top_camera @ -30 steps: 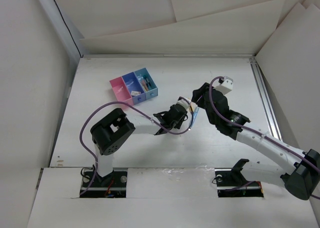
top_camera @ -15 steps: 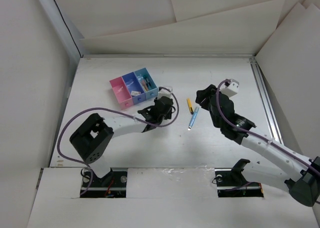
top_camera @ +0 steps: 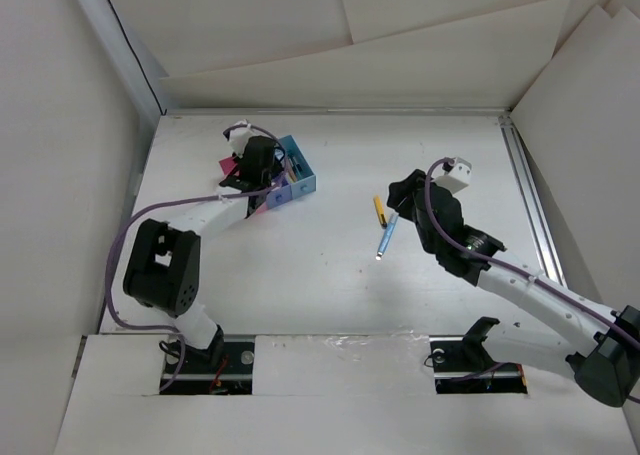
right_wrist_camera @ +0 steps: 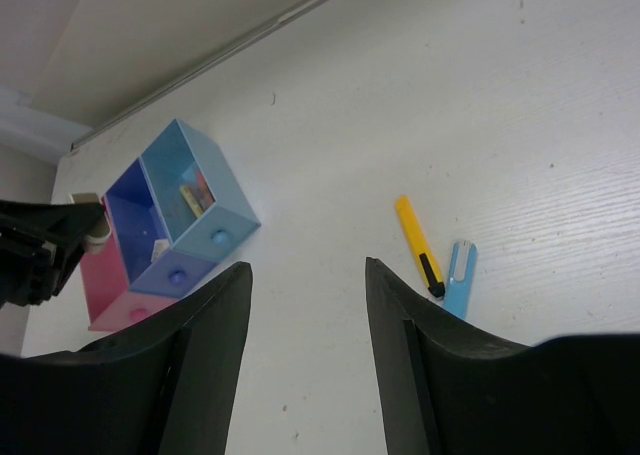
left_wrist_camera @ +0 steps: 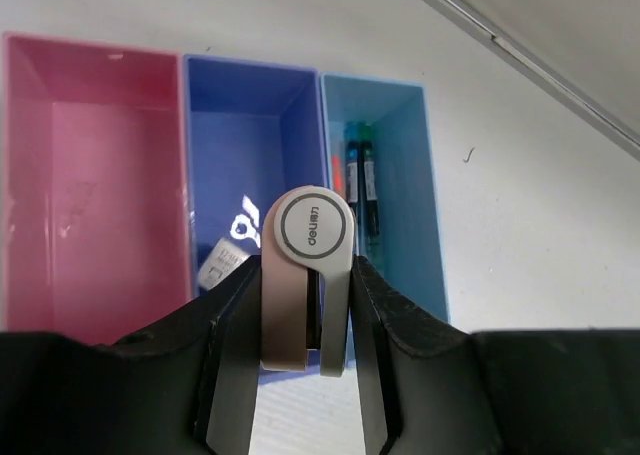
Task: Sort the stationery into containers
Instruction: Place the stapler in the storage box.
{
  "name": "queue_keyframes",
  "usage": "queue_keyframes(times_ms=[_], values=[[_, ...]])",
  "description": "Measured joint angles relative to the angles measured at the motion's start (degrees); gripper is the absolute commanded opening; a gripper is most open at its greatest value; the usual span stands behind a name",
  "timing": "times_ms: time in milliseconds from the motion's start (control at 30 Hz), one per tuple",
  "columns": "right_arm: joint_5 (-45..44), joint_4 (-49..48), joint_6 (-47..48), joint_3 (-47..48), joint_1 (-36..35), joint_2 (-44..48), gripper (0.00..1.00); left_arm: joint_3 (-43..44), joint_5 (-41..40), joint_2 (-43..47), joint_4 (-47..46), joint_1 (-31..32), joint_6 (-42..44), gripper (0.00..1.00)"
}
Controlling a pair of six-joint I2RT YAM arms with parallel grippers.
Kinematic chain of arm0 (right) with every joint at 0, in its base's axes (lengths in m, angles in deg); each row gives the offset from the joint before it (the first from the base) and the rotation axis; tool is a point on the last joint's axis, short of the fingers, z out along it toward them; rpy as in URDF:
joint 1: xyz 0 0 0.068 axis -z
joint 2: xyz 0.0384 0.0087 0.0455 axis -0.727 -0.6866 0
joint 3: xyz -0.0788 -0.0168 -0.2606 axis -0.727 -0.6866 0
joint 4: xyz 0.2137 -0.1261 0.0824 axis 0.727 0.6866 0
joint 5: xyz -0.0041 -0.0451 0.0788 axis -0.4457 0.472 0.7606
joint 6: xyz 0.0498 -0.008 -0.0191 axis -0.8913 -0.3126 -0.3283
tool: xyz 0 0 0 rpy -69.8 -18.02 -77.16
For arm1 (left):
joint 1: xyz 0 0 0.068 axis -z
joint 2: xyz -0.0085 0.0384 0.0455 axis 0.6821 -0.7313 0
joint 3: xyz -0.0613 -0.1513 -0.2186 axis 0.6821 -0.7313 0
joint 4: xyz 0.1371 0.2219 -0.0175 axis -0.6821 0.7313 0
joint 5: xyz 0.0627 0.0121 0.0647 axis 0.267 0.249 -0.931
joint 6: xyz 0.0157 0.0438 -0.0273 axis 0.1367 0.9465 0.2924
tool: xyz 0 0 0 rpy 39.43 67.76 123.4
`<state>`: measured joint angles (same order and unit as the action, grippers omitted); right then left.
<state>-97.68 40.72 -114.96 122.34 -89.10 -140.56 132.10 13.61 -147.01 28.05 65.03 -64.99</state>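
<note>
My left gripper (top_camera: 255,161) hangs over the joined containers and is shut on a beige and silver block with a round label (left_wrist_camera: 305,275). In the left wrist view the block sits above the dark blue tray (left_wrist_camera: 250,125), between the pink tray (left_wrist_camera: 90,175) and the light blue tray (left_wrist_camera: 400,155). The light blue tray holds pens (left_wrist_camera: 360,190). A small white item (left_wrist_camera: 222,260) lies in the dark blue tray. My right gripper (top_camera: 405,191) is open and empty. A yellow pen-like cutter (top_camera: 379,209) and a light blue pen-like piece (top_camera: 387,237) lie on the table beside it.
The trays (right_wrist_camera: 190,190) stand at the back left of the white table. A metal rail (top_camera: 530,195) runs along the right edge, and white walls close in the back and sides. In the right wrist view the yellow cutter (right_wrist_camera: 418,243) and blue piece (right_wrist_camera: 459,278) lie right of the fingers.
My left arm has swung from the table's middle, next to the two pens, back and left to above the trays, carrying the block. The right arm has barely moved.
</note>
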Motion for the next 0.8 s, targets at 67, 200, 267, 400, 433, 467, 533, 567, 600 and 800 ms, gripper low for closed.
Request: queue_keyframes(times_ms=[67,200,267,400,433,467,533,567,600,800], values=[[0.3,0.0,0.0,0.0,0.0,0.0,0.55,3.3,-0.7,-2.8,0.7,0.2,0.0,0.32],[0.5,0.0,0.0,0.0,0.0,-0.1,0.55,6.4,-2.1,-6.3,1.7,0.4,0.2,0.47],[0.5,0.0,0.0,0.0,0.0,-0.1,0.55,6.4,-2.8,-6.7,2.3,0.3,0.1,0.50],[0.6,0.0,0.0,0.0,0.0,-0.1,0.55,6.4,-3.8,-6.8,2.7,0.0,0.1,0.60],[0.6,0.0,0.0,0.0,0.0,-0.1,0.55,6.4,-3.9,-6.8,2.7,0.0,0.0,0.60],[0.6,0.0,0.0,0.0,0.0,-0.1,0.55,6.4,-3.9,-6.8,2.7,0.0,0.0,0.60],[0.5,0.0,0.0,0.0,0.0,-0.1,0.55,6.4,-3.7,-6.7,2.4,0.1,0.2,0.60],[0.5,0.0,0.0,0.0,0.0,-0.1,0.53,6.0,-3.5,-6.6,1.5,0.3,0.5,0.59],[0.4,0.0,0.0,0.0,0.0,-0.1,0.51,5.3,-3.3,-6.3,0.7,0.8,0.9,0.59],[-1.8,0.1,-0.2,0.0,0.0,0.0,0.05,3.6,-2.0,-4.8,-2.4,13.4,5.0,0.46]])
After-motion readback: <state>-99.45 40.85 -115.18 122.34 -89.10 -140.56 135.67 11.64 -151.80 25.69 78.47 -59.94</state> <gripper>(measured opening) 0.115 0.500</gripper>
